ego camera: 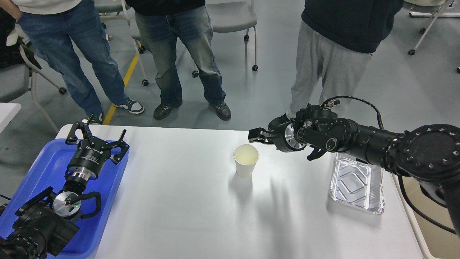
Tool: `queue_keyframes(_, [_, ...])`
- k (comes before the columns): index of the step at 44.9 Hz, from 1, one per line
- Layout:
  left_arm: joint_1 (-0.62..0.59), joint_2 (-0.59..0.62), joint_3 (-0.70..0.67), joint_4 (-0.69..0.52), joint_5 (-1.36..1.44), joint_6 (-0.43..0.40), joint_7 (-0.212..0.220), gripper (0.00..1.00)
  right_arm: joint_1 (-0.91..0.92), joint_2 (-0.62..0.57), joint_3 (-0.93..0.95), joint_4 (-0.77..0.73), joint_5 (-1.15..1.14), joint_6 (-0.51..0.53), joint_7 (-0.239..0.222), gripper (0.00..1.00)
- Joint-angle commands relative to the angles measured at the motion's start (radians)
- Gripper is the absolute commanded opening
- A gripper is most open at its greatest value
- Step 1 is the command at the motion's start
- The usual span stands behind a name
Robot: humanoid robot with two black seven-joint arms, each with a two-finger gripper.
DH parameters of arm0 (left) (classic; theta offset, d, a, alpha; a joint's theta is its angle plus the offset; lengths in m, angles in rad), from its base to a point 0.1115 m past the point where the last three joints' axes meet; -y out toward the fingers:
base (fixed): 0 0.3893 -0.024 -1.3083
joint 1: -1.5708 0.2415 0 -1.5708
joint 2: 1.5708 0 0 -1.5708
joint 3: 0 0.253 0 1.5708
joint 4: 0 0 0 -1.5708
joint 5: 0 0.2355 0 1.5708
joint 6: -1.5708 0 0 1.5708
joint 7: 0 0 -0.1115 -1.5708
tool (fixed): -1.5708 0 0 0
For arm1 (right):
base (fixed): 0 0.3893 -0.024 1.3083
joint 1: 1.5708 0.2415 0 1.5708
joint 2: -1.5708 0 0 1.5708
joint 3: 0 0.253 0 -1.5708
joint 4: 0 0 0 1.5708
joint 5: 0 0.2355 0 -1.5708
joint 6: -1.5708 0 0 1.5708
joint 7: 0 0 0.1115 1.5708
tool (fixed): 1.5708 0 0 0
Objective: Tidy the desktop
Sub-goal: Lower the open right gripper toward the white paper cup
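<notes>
The desktop (187,208) is a wide white-grey tabletop. A white paper cup (246,160) stands upright near its middle, with pale liquid or a pale inside showing. A silver foil tray (356,182) lies empty at the right. My right gripper (256,135) hovers just behind and to the right of the cup's rim, apart from it; it is seen side-on and its fingers cannot be told apart. My left gripper (97,136) is open and empty above the far end of the blue tray (43,169).
The blue tray overhangs the desktop's left edge, with my left arm over it. Three people stand beyond the far edge, with wheeled chairs behind them. A beige surface (431,216) lies past the right edge.
</notes>
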Motion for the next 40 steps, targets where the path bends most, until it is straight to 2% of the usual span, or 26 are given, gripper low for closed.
queue_keyframes(1, [0.000,0.000,0.000,0.000,0.000,0.000,0.000,1.00,-0.050,0.000,0.041,0.007,-0.006,-0.003,0.001,1.00])
queue_keyframes(40, [0.000,0.001,0.000,0.000,0.000,0.000,0.000,1.00,-0.144,0.000,0.142,0.019,-0.056,-0.154,0.006,0.99])
